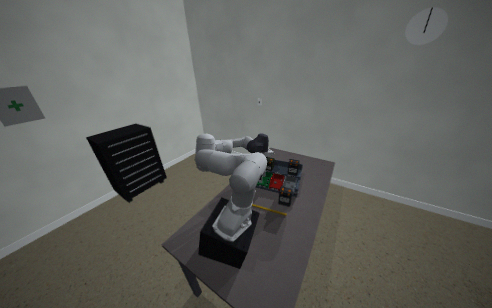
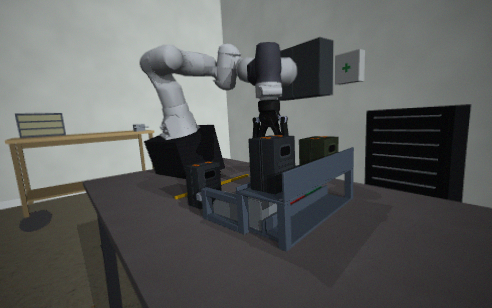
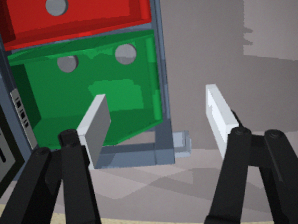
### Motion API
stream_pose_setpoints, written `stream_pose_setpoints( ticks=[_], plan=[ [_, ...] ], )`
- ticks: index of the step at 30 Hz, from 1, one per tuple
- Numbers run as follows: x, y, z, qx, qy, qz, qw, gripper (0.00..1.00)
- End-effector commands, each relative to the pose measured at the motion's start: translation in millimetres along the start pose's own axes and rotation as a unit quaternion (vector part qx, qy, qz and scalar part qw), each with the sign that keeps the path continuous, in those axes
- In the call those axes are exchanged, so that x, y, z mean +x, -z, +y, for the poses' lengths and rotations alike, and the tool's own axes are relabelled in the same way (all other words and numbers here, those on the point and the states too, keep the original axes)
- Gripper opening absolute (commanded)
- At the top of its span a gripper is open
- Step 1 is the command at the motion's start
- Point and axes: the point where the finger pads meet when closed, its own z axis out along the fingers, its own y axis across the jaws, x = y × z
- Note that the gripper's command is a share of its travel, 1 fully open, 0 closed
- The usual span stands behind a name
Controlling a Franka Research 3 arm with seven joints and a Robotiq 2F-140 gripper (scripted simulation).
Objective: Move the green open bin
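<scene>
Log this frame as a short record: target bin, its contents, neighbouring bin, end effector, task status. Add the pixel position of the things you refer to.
target bin: green open bin [image 1: 265, 180] [image 3: 60, 95], at the end of the row on the shelf [image 1: 299, 190] [image 2: 285, 220] [image 3: 165, 107]
contents: two grey round parts in view
neighbour: red bin [image 1: 277, 181] [image 3: 100, 22], beside it on the shelf
end effector: open [image 3: 159, 117], nothing between its fingers, above the shelf's height
task status: green bin not yet on the table top

Pale walls [image 1: 325, 90] [image 2: 110, 60], speckled floor [image 1: 390, 240] [image 2: 45, 260] — 1 black drawer cabinet [image 1: 132, 162] [image 2: 417, 150], 1 wooden workbench [image 2: 85, 136] — dim light.
</scene>
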Motion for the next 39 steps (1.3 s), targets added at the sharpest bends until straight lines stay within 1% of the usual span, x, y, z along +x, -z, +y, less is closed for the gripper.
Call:
stream_pose_setpoints(
  ticks=[1,5,10,23,39],
  plan=[
    [0.4,-0.2,-3.6,0.005,0.003,0.001,1.000,0.57],
    [0.4,-0.2,-3.6,0.005,0.003,0.001,1.000,0.57],
    [0.8,-44.4,-2.8,0.005,0.003,0.001,1.000,0.57],
    [0.4,-44.3,-1.4,0.003,0.000,0.001,1.000,0.57],
    [1.1,-46.4,-3.9,0.005,0.003,0.001,1.000,0.57]
  ],
)
